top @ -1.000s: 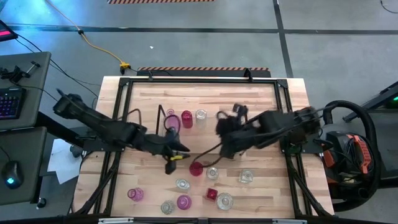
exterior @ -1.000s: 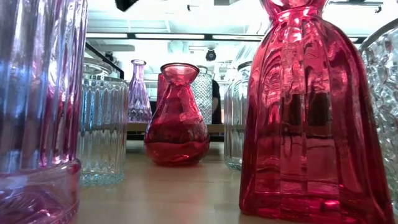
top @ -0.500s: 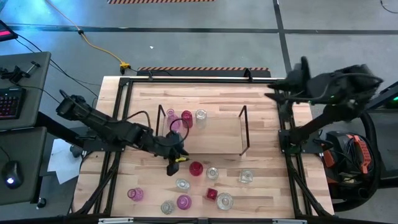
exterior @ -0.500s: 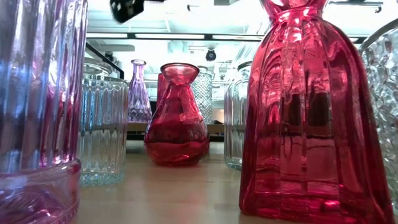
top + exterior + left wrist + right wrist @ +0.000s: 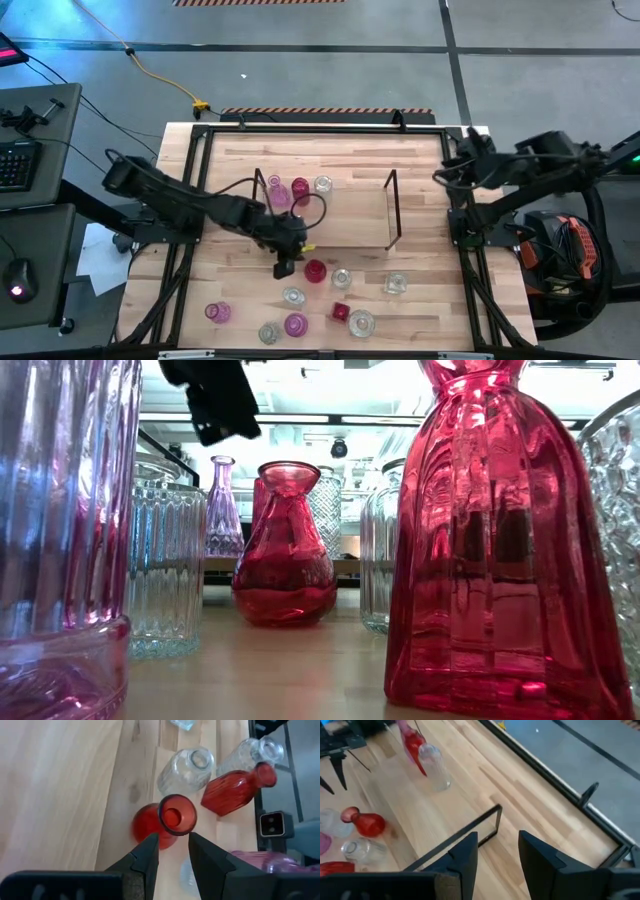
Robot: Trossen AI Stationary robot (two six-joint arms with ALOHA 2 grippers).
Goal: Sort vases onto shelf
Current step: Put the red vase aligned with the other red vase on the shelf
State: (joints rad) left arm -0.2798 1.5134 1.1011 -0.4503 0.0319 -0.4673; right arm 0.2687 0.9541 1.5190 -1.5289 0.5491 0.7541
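The left claw [image 5: 171,851] hangs spread and empty just above a round red vase [image 5: 165,822] standing on the table [image 5: 420,300] in front of the shelf [image 5: 345,225]. The right claw [image 5: 497,851], also spread and empty, waits at the table's right edge.

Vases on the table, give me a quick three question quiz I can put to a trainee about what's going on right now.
1. True or false: the right hand is holding a vase.
2. Which one sits just ahead of the left hand, whose fingers are open? A) a clear square vase B) the red round vase C) a pink vase lying on its side
3. How many vases stand on the shelf?

Key: 1 false, it is open and empty at the table's right edge. 2 B. 3 three, grouped at the shelf's left end.
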